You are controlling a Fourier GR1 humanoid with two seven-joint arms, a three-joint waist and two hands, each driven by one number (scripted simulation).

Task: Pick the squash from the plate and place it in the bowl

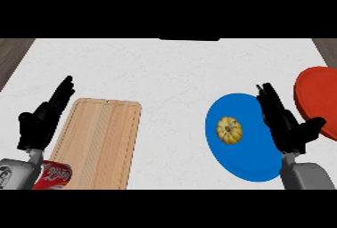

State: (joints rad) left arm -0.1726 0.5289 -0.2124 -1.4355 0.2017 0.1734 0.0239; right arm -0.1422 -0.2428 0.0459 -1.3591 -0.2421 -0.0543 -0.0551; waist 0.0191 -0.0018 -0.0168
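A small yellow-tan squash [229,129] lies near the middle of a blue plate [247,160] at the right of the counter. The red bowl [318,100] sits at the far right edge, partly cut off. My right hand [284,122] hovers over the plate's right rim, between squash and bowl, fingers straight and open, holding nothing. At the left, my left hand [43,118] rests open with fingers up, beside the cutting board.
A wooden cutting board [99,142] lies lengthwise at the left. A red soda can [54,175] stands at its lower left corner, next to my left forearm. The white counter [164,71] stretches between board and plate.
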